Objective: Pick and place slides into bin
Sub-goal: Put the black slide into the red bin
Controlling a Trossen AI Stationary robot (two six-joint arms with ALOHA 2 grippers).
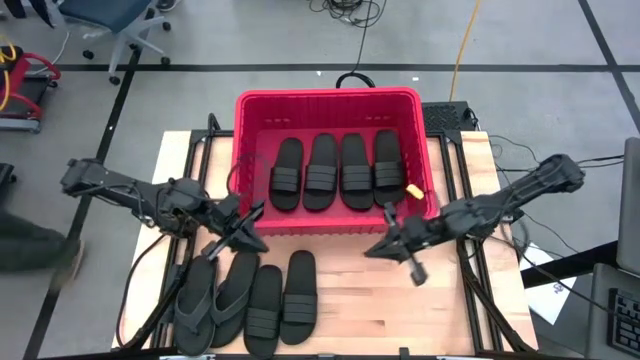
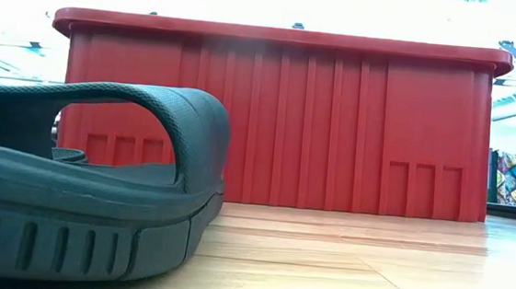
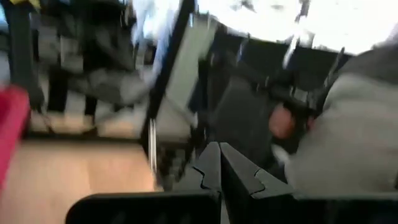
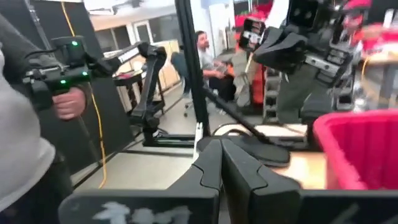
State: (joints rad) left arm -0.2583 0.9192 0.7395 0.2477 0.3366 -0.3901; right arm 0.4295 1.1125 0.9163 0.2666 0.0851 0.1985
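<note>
High view gives us the layout: the red bin (image 1: 250,130) sits at 12 o'clock on the wooden surface (image 1: 400,310), its back rim near the far edge. Four slides (image 1: 337,170) lie abreast inside it, toes toward 6. Four more slides (image 1: 250,300) lie in a row at 7 o'clock, close to the near edge; the two left ones have thong straps, the other two wide ribbed bands. From 4 to 6 o'clock we see bare wood, open room.

Our left gripper (image 1: 255,243) hangs between the bin's near wall and the loose row, just past the heels, touching none of them; its fingers (image 3: 214,171) are pressed together and hold nothing. Our right gripper (image 1: 375,250) hangs at 5 o'clock of the bin over bare wood, well apart from the loose slides, its fingers (image 4: 217,168) likewise pressed together and empty.

Low view shows the bin's ribbed plastic wall and, in front, a matte rubber slide (image 2: 88,196) with a grooved sole edge and arched strap. A person's hand (image 4: 68,102) shows in the right wrist view.
</note>
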